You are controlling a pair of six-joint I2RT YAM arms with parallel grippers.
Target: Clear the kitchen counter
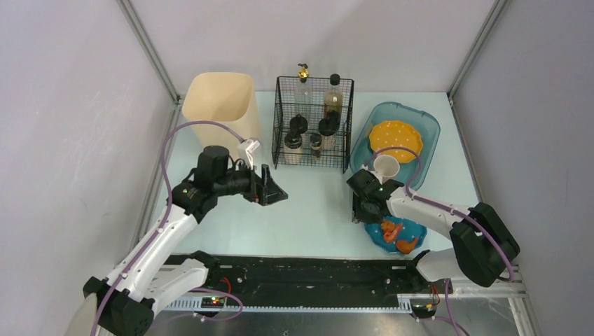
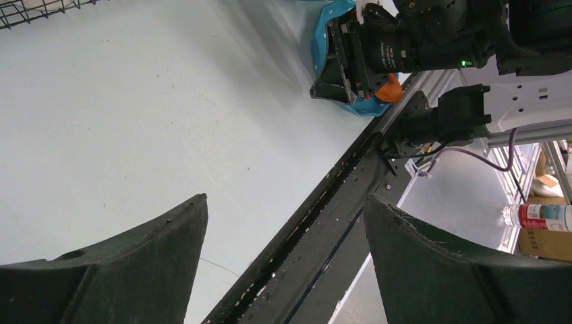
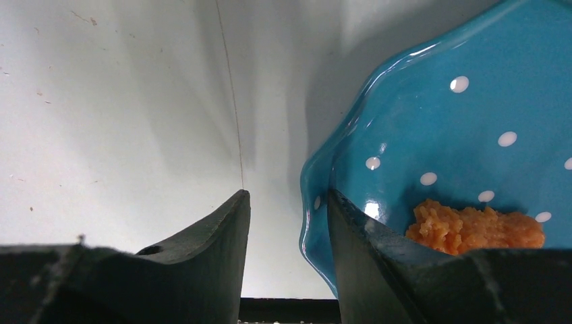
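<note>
The pale mint-blue kitchen counter [image 1: 315,203] carries a blue polka-dot plate [image 1: 415,229] with orange food [image 1: 396,234] near its front right edge. My right gripper [image 1: 365,210] is open and straddles the plate's left rim. In the right wrist view [image 3: 289,194] one finger is inside the plate [image 3: 432,128] next to the food [image 3: 472,226], and the other is outside over the counter [image 3: 121,101], with a gap to the rim. My left gripper [image 1: 275,190] is open and empty above the counter's left middle. Its wrist view [image 2: 287,202] shows the counter [image 2: 135,101] and the black front rail [image 2: 324,202].
A translucent teal tub [image 1: 429,126] at the back right holds a yellow plate [image 1: 396,136] and a white cup [image 1: 386,166]. A black wire rack [image 1: 313,122] with bottles stands at the back middle. A beige bin [image 1: 218,105] stands at the back left.
</note>
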